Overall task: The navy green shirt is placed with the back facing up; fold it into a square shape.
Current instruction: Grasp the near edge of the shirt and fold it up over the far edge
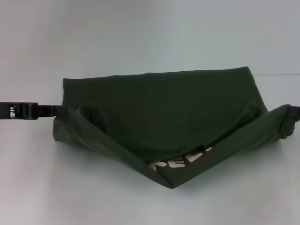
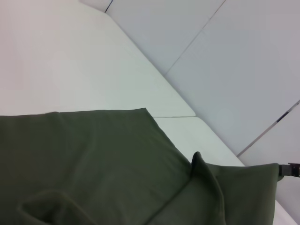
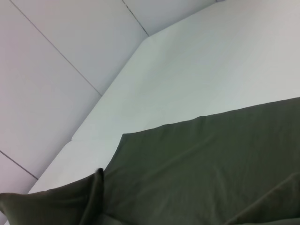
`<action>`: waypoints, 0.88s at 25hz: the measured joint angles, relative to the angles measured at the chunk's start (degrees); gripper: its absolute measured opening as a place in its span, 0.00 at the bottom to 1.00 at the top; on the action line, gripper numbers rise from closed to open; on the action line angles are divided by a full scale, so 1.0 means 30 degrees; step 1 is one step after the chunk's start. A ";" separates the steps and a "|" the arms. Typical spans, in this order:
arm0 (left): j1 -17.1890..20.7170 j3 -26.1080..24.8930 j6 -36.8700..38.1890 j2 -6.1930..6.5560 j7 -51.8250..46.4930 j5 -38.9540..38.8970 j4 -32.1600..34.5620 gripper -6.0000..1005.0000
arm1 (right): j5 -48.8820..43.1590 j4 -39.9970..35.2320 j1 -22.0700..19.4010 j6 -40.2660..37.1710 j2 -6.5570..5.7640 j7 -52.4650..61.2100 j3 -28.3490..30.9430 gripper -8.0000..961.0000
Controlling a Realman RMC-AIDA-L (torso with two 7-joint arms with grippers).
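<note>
On the bench [image 1: 150, 28]: shirt [image 1: 159, 108], near edge lifted at both corners, middle sagging. Left pincer [image 1: 58, 111] and right pincer [image 1: 293, 112] each grip cloth. Uneven travel would skew your fold; watch for slipping.

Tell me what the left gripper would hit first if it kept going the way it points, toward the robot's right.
The left gripper points across the table into the navy green shirt. It would probably meet the shirt's raised left edge first. Its fingertips are hidden in the cloth, so depth is uncertain.
</note>
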 joint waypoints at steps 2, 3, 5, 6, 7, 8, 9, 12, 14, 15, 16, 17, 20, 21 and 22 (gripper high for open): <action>-0.0034 0.0059 -0.0088 0.0015 -0.0039 -0.0007 -0.0013 0.01 | 0.0012 0.0000 0.0002 0.0012 0.0000 0.0003 0.0001 0.04; -0.0034 0.0059 -0.0088 0.0015 -0.0039 -0.0007 -0.0013 0.01 | 0.0011 0.0001 0.0001 0.0013 0.0000 0.0003 0.0001 0.04; -0.0038 0.0028 -0.0117 0.0015 -0.0045 -0.0012 -0.0014 0.01 | 0.0013 0.0001 -0.0027 0.0014 0.0000 0.0001 0.0001 0.04; -0.0038 0.0013 -0.0132 0.0016 -0.0049 -0.0014 -0.0013 0.01 | 0.0013 0.0001 -0.0036 0.0015 0.0001 -0.0009 0.0001 0.04; -0.0035 0.0002 -0.0145 0.0015 -0.0059 -0.0015 -0.0013 0.01 | 0.0027 0.0001 -0.0043 0.0020 0.0000 -0.0029 0.0006 0.04; -0.0032 0.0001 -0.0158 0.0015 -0.0084 -0.0015 -0.0011 0.01 | 0.0096 0.0001 -0.0053 0.0039 0.0000 -0.0045 0.0013 0.04; -0.0032 -0.0002 -0.0168 0.0017 -0.0109 -0.0016 -0.0007 0.01 | 0.0163 0.0001 -0.0065 0.0061 -0.0009 -0.0055 0.0019 0.04; -0.0005 -0.0103 -0.0253 0.0033 -0.0231 -0.0016 0.0030 0.01 | 0.0370 0.0001 -0.0089 0.0193 -0.0055 -0.0066 0.0029 0.04; 0.0009 -0.0180 -0.0321 0.0036 -0.0245 -0.0015 0.0027 0.01 | 0.0413 0.0001 -0.0061 0.0247 -0.0085 -0.0067 0.0015 0.04; 0.0010 -0.0202 -0.0341 0.0037 -0.0246 -0.0015 0.0019 0.01 | 0.0419 0.0001 -0.0033 0.0253 -0.0089 -0.0065 -0.0004 0.04; 0.0012 -0.0209 -0.0349 0.0040 -0.0245 -0.0015 0.0017 0.01 | 0.0421 0.0001 -0.0013 0.0262 -0.0098 -0.0063 -0.0030 0.04; 0.0015 -0.0209 -0.0350 0.0040 -0.0245 -0.0016 0.0012 0.01 | 0.0423 0.0001 0.0010 0.0268 -0.0105 -0.0061 -0.0056 0.04; 0.0018 -0.0210 -0.0350 0.0041 -0.0245 -0.0015 -0.0005 0.01 | 0.0441 0.0001 0.0035 0.0287 -0.0133 -0.0059 -0.0078 0.04; 0.0004 -0.0209 -0.0351 0.0054 -0.0245 -0.0015 -0.0005 0.01 | 0.0449 0.0001 0.0047 0.0294 -0.0136 -0.0059 -0.0079 0.04; -0.0002 -0.0209 -0.0350 0.0059 -0.0245 -0.0014 -0.0005 0.01 | 0.0453 0.0002 0.0058 0.0302 -0.0138 -0.0057 -0.0081 0.04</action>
